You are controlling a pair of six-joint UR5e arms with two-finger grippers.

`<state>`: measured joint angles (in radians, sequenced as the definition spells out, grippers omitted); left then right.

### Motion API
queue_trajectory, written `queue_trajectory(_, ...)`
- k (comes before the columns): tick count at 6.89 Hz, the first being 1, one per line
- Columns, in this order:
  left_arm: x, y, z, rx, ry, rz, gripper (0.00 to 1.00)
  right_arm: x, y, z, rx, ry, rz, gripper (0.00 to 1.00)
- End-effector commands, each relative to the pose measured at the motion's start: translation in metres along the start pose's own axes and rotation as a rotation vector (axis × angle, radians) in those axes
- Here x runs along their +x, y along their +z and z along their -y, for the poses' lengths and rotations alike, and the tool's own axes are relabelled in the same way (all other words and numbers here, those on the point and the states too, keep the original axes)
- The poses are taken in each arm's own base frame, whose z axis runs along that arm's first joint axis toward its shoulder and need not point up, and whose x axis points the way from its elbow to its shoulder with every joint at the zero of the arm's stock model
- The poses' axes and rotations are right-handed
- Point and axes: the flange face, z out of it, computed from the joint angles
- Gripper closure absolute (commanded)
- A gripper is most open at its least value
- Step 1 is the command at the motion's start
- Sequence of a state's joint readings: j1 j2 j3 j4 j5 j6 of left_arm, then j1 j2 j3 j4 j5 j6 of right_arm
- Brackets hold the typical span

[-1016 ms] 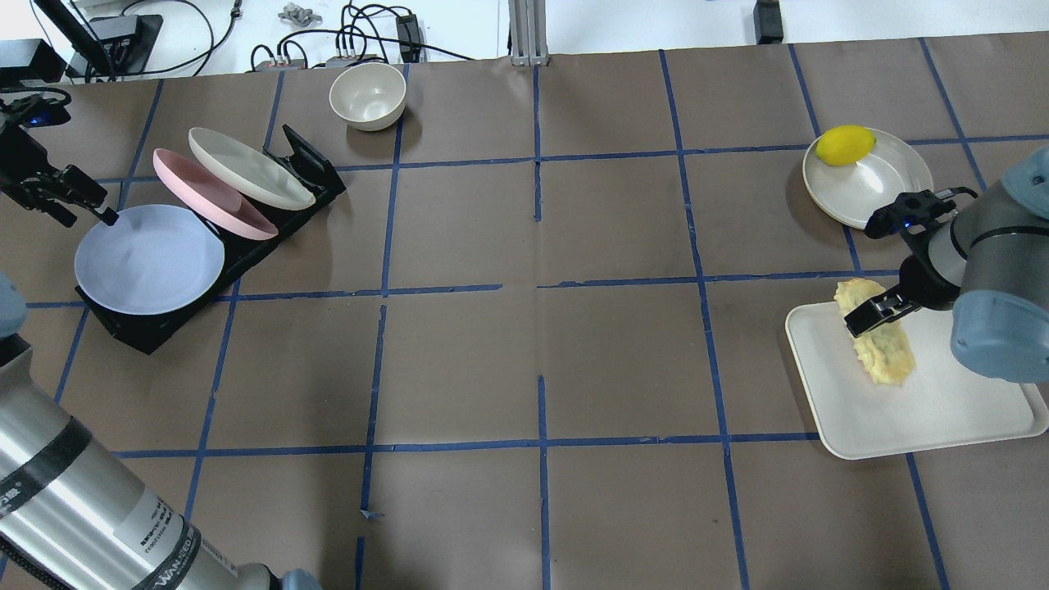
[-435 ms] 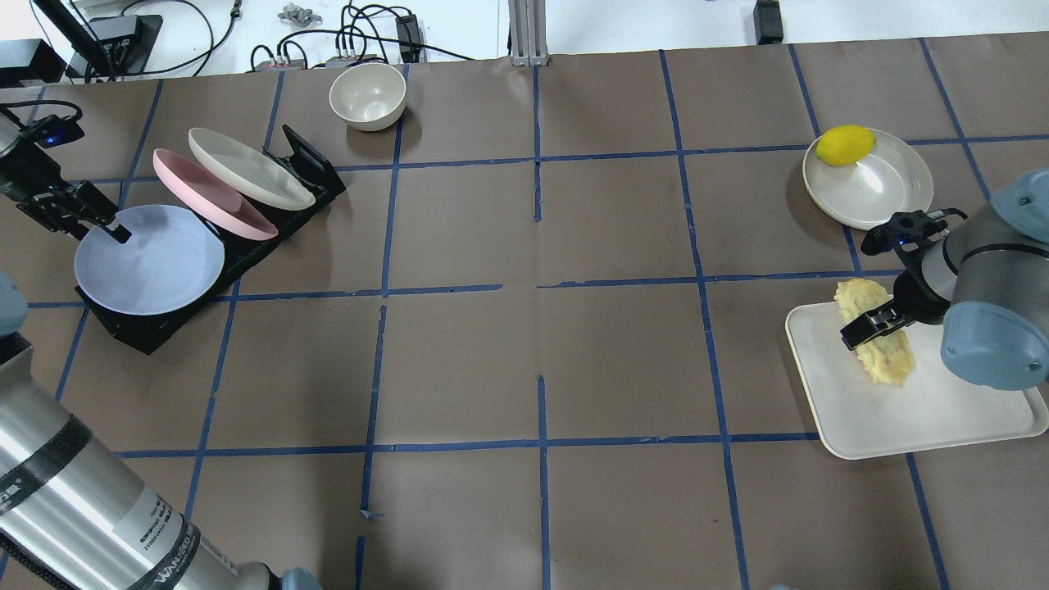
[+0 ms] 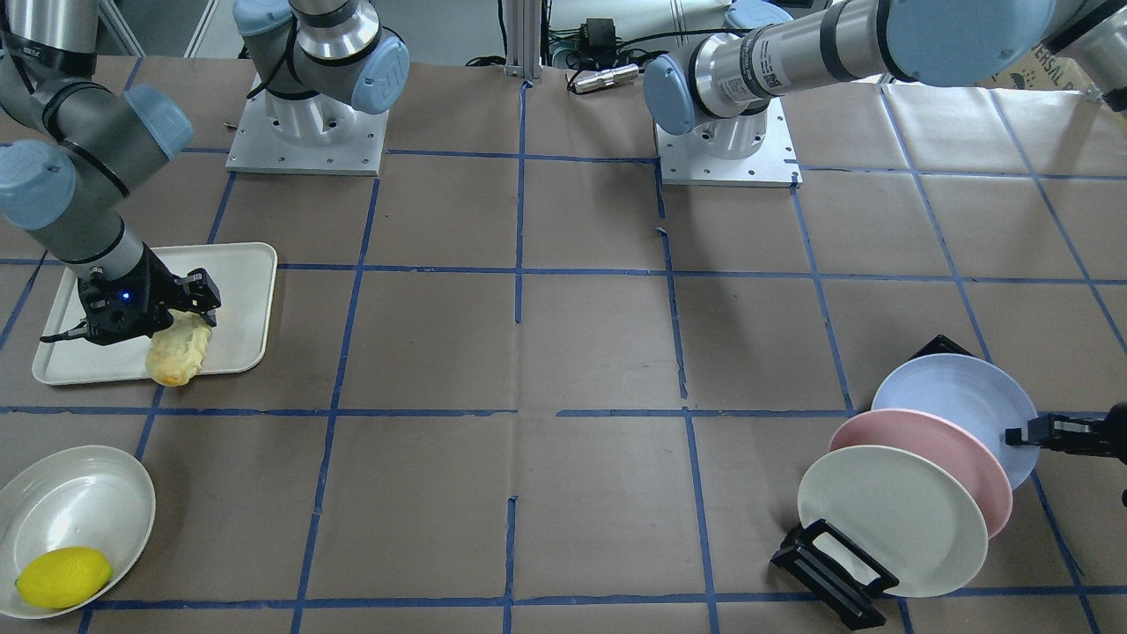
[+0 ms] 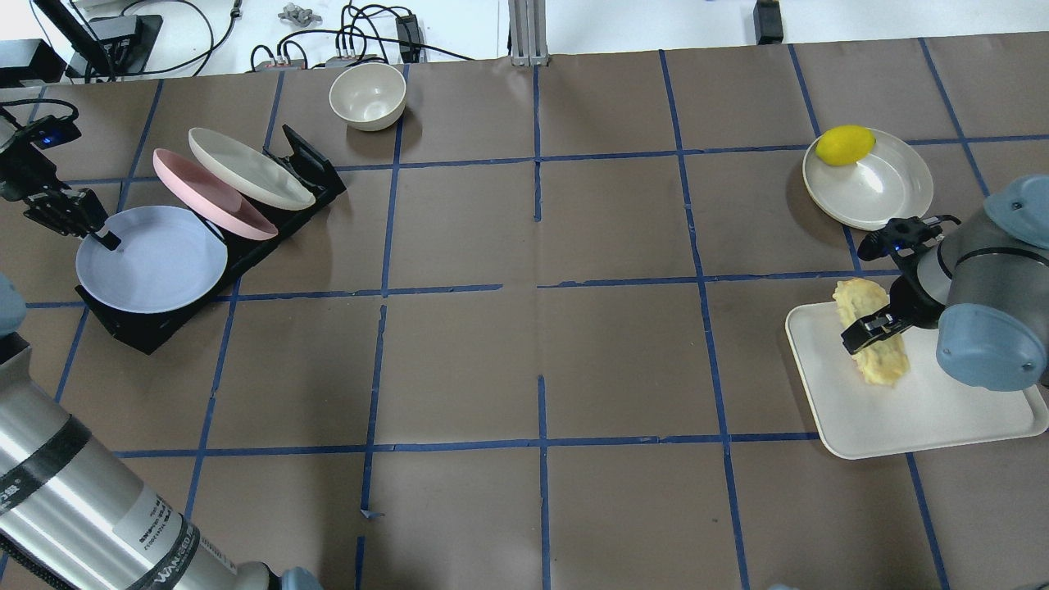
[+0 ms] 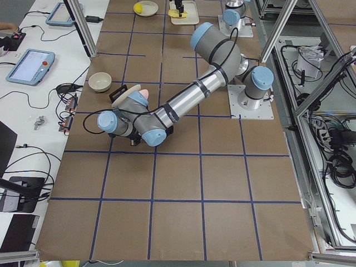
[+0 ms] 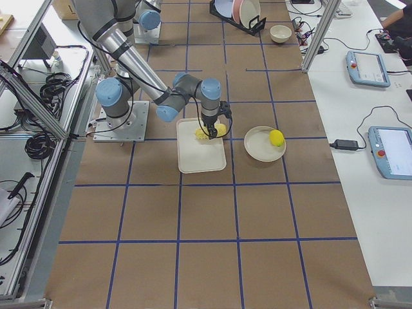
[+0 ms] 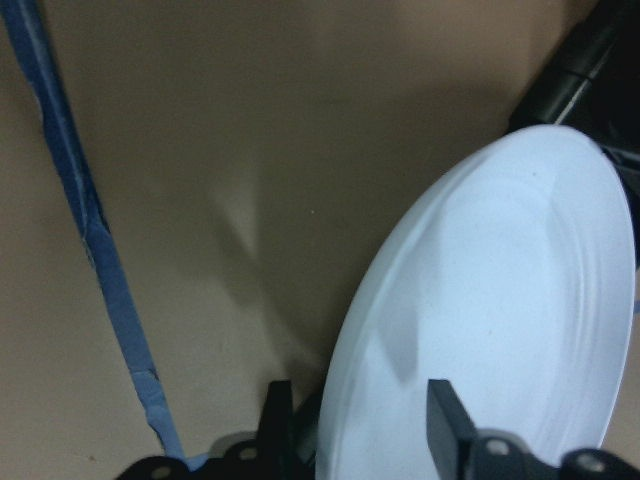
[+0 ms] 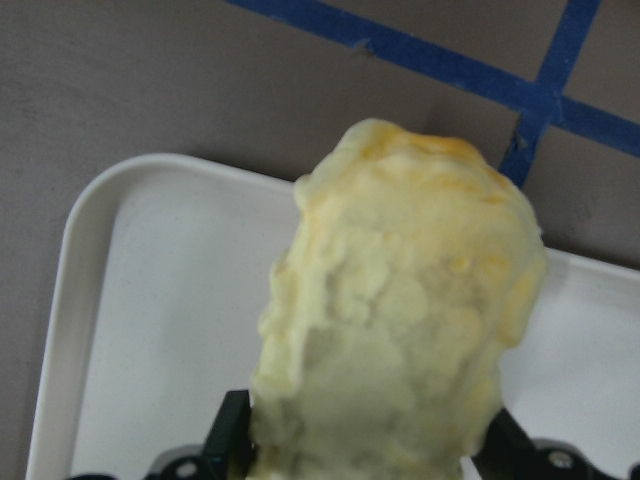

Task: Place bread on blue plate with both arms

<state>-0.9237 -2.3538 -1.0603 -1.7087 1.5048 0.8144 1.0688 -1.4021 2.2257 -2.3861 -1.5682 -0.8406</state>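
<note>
The blue plate (image 4: 156,262) leans in the front slot of a black rack (image 4: 303,160). My left gripper (image 4: 97,233) is at its far-left rim. In the left wrist view the fingers (image 7: 445,420) straddle that rim (image 7: 500,300), one on the top face and one under it, closed in on it. The bread (image 4: 883,360) lies on a white tray (image 4: 942,410), one end over the tray's edge (image 3: 180,357). My right gripper (image 4: 873,328) is just starting to close around it. In the right wrist view both fingers are at its sides (image 8: 400,320).
A pink plate (image 4: 205,192) and a cream plate (image 4: 246,168) stand in the same rack behind the blue one. A cream bowl (image 4: 367,96) sits at the back. A lemon (image 4: 844,145) lies on a cream dish (image 4: 893,184) beside the tray.
My left gripper came down onto the blue plate's rim and its fingers narrowed; the plate shifted slightly. My right gripper settled lower over the bread and started to close on it.
</note>
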Motion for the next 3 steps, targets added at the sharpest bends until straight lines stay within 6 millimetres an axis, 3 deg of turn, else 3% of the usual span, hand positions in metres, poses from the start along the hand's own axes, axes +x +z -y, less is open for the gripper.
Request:
queue_trajectory(1,0.007,-0.016,-0.004,0.014,0.003,0.017,0.90,0.008,-0.020,0.010,-0.022,0.061,-0.012,0.49)
queue_trajectory(3,0.010,-0.056,-0.009,0.028,0.005,0.072,0.90,0.016,-0.058,0.028,-0.074,0.077,0.039,0.54)
